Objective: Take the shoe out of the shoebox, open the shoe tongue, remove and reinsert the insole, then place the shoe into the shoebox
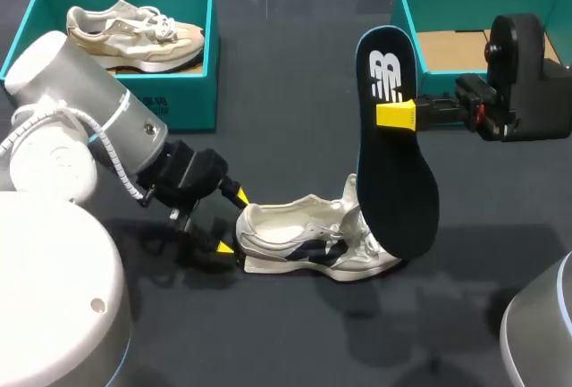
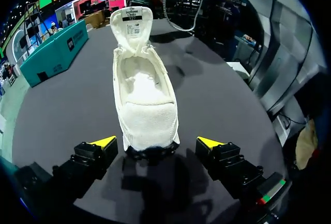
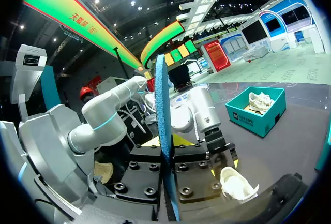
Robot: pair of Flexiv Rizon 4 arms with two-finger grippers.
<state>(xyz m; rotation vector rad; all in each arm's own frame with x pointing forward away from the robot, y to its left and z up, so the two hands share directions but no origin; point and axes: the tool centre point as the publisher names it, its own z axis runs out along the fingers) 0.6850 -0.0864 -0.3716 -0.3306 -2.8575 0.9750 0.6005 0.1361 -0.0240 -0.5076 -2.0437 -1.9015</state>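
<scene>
Held the dark insole [image 1: 399, 199] upright, clamped in the right gripper [image 1: 394, 114], above the white shoe [image 1: 304, 237]; shoe on the tabletop [image 1: 295, 92], tongue raised, heel just ahead of the left gripper [image 1: 231, 221], its fingers spread wide and touching neither side.

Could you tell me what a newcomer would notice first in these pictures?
The dark insole, held upright in the right gripper near the toe end of the white sneaker. Next, the left gripper, open, its fingers either side of the sneaker's heel, and a second sneaker in the far-left teal shoebox.
</scene>
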